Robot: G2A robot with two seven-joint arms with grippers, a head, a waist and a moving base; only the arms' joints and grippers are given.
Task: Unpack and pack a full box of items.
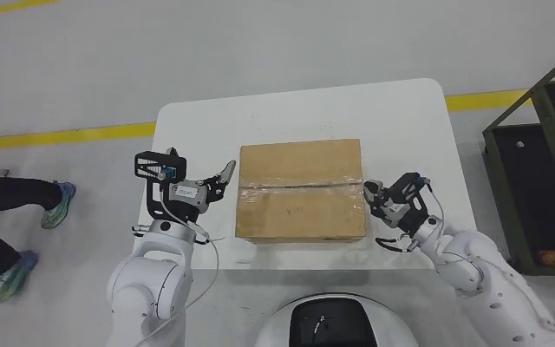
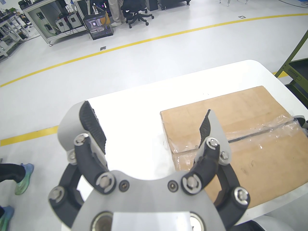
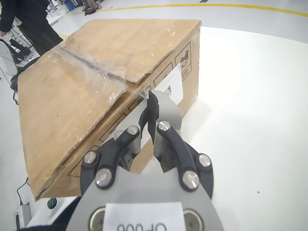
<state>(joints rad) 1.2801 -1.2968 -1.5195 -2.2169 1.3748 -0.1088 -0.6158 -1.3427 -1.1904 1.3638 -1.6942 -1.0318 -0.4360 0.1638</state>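
Beside cardboard box [image 1: 299,186] left end, left gripper [image 2: 147,108] hovers over white desk [image 1: 303,108], fingers wide apart, holding nothing. Right gripper [image 3: 150,104] at opposite end, fingers pressed together, tip just beside labelled end wall under flap seam. One box, mid-desk, flaps down, clear tape [image 3: 105,82] crumpled along seam. Green rack [image 1: 520,165] off desk's right edge.

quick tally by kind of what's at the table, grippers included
cardboard box: 1
clear tape strip: 1
grippers: 2, left gripper open, right gripper shut
total: 4
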